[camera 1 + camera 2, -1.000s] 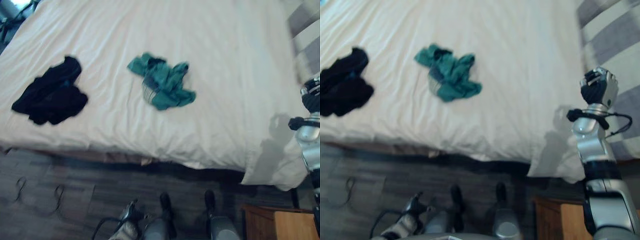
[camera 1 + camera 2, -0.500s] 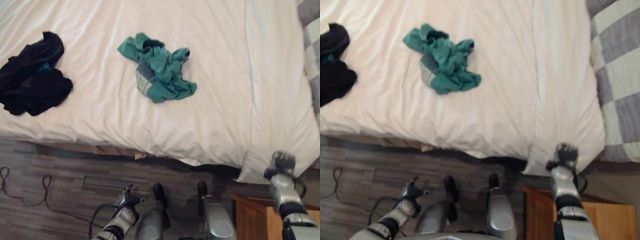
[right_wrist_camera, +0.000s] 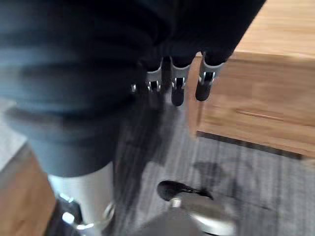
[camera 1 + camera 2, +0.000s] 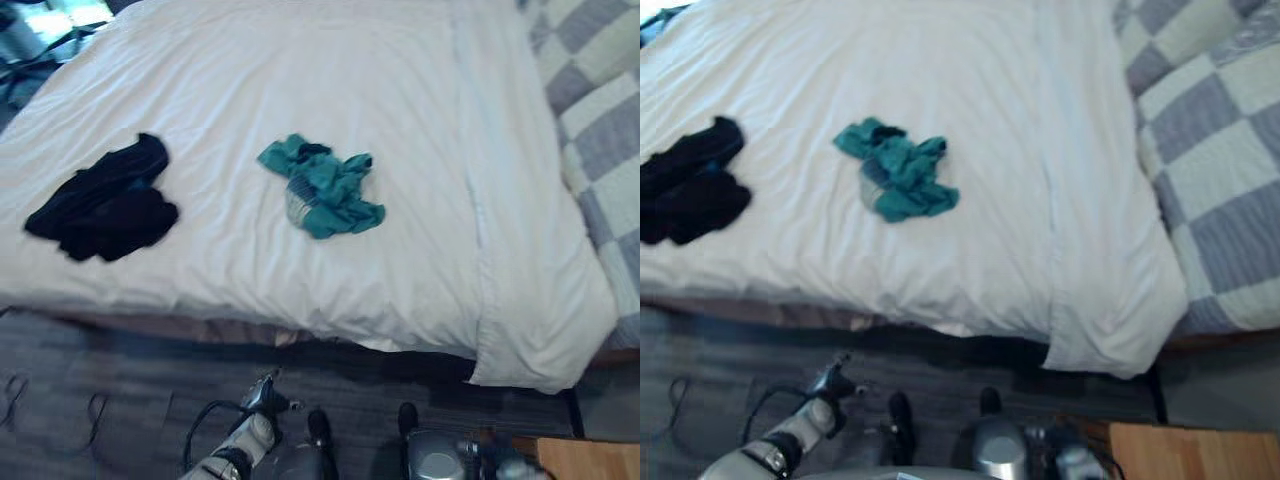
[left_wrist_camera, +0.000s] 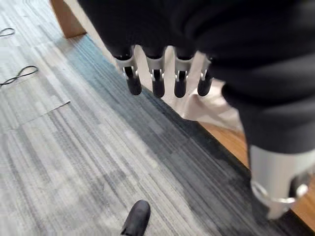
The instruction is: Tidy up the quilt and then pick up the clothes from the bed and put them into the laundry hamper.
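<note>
A white quilt point(image 4: 400, 80) lies spread flat over the bed, its corner hanging over the near right edge. On it rest a crumpled teal garment point(image 4: 322, 190) near the middle and a black garment point(image 4: 100, 200) toward the left. My left hand point(image 4: 262, 393) hangs low by the bed's near side, above the floor; in the left wrist view its fingers point(image 5: 157, 83) are straight and hold nothing. In the right wrist view my right hand's fingers point(image 3: 178, 91) are also straight and empty, hanging over the floor beside the wooden nightstand point(image 3: 256, 98).
Checked grey-and-white pillows point(image 4: 600, 100) lie at the bed's right end. The nightstand point(image 4: 1190, 450) stands on the floor at the lower right. Grey plank floor point(image 5: 74, 162) runs along the near side of the bed.
My right arm has dropped from beside the quilt's right corner down to my side. The camera has shifted, so more of the bed and pillows shows. The clothes have not moved.
</note>
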